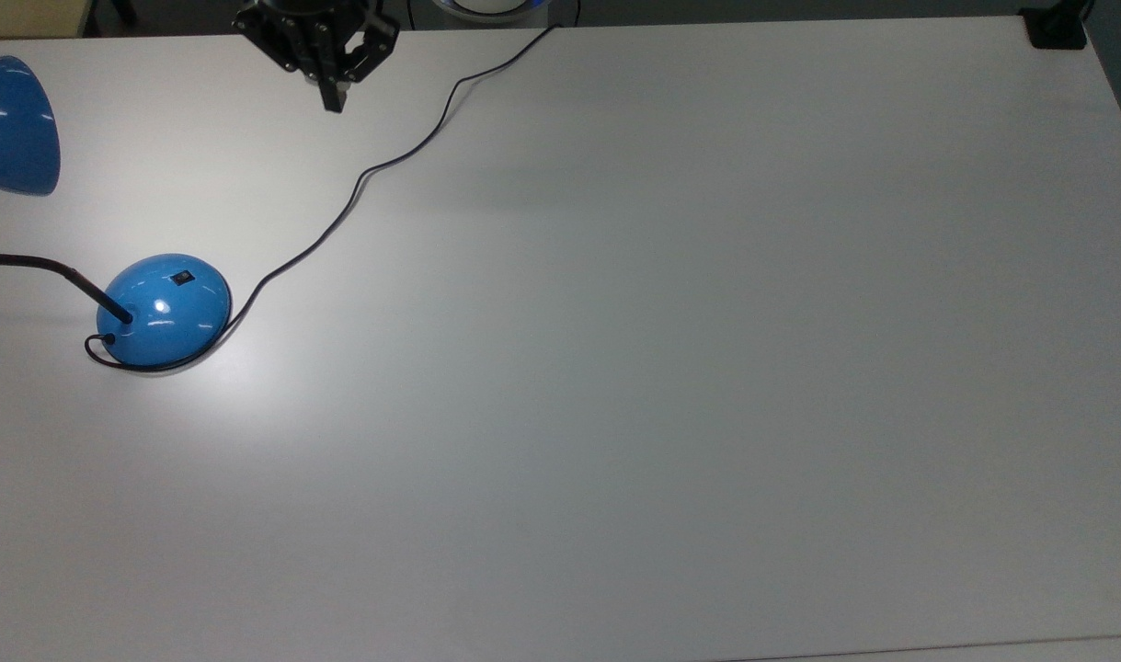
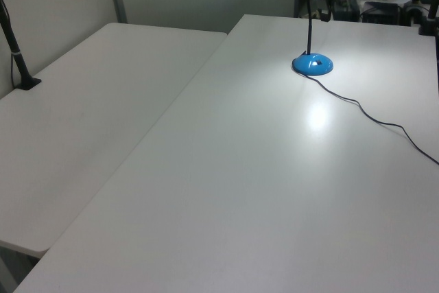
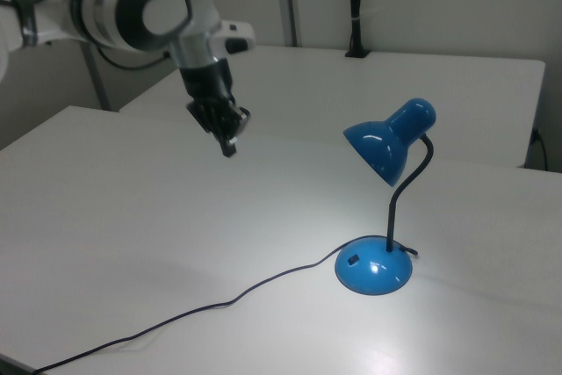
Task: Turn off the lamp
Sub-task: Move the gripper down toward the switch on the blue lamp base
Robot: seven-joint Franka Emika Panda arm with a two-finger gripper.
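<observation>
White bench (image 1: pixel 670 368) w/ a matte top; a second white table (image 2: pixel 82 114) butts against it on the left view's left, w/ a black post (image 2: pixel 17 53) clamped at its far edge. Grey partition walls behind.

The lamp (image 1: pixel 163 308) sits near the top view's left edge, lit: bright pool of light on the bench just beside the base (image 3: pixel 373 268). Dome base glossy blue, small black rocker switch (image 1: pixel 184 277) on its upper slope, facing the top view's top. Black neck (image 3: pixel 406 191) rises from the base & curves up to the blue cone shade (image 3: pixel 386 140), which tilts down toward the right view's left. In the left view the lamp (image 2: pixel 313 64) stands at the far end of the bench, bulb glare at the top edge. Black cord (image 1: pixel 358 184) leaves the base, snakes across the bench & runs off the edge at the top view's top.

Claw (image 1: pixel 332 99) hangs in the air above the bench, well apart from the lamp, near the top view's top edge, left of the cord. Fingers clenched together, tips pointing down, nothing btwn them. In the right view the claw (image 3: pixel 228 147) is up & to the left of the shade, white arm (image 3: pixel 132 6) reaching in from the right view's upper left.
</observation>
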